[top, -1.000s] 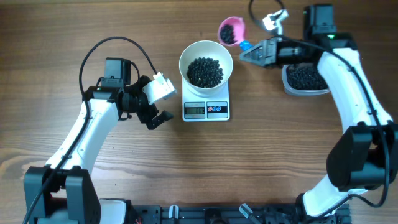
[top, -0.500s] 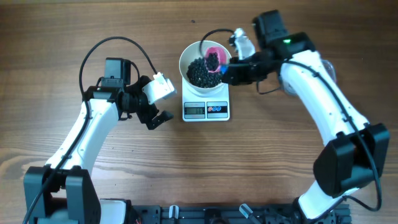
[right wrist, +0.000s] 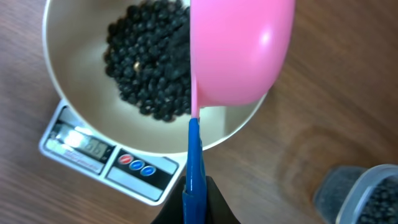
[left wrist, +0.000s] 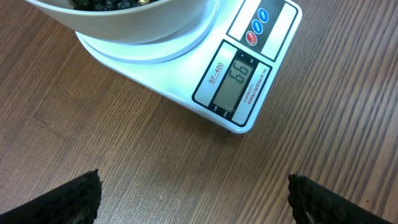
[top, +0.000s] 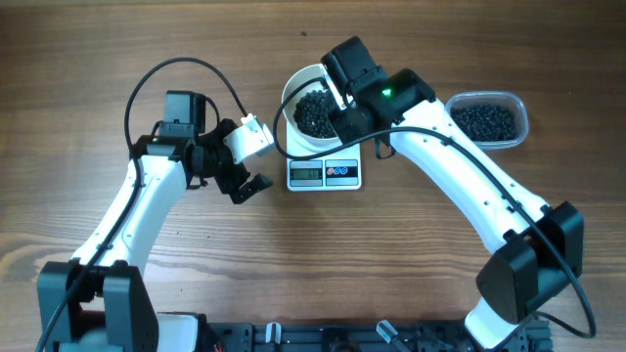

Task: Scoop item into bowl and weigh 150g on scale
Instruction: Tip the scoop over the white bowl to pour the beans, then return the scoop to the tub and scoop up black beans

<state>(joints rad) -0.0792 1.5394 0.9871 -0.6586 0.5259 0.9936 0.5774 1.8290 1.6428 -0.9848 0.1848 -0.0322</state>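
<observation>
Right wrist view: the right tool (right wrist: 194,198) is clamped on the blue handle (right wrist: 193,149) of a pink scoop (right wrist: 242,50), tipped over the white bowl (right wrist: 71,93), where the dark beads (right wrist: 149,68) lie heaped. The bowl sits on the scale (top: 325,173), whose display (left wrist: 239,78) reads 66. Left of the scale, the left tool (left wrist: 196,196) hangs over the wooden worktop (top: 391,264), jaws spread wide, holding nothing. More beads fill a clear tub (top: 487,119) at the right.

Noted: a wooden table (top: 391,264), brown grain. A clear plastic tub (top: 521,102) stands at the far right. A pink scoop (right wrist: 242,50) with blue handle (right wrist: 193,155) is tipped, rounded underside showing.
</observation>
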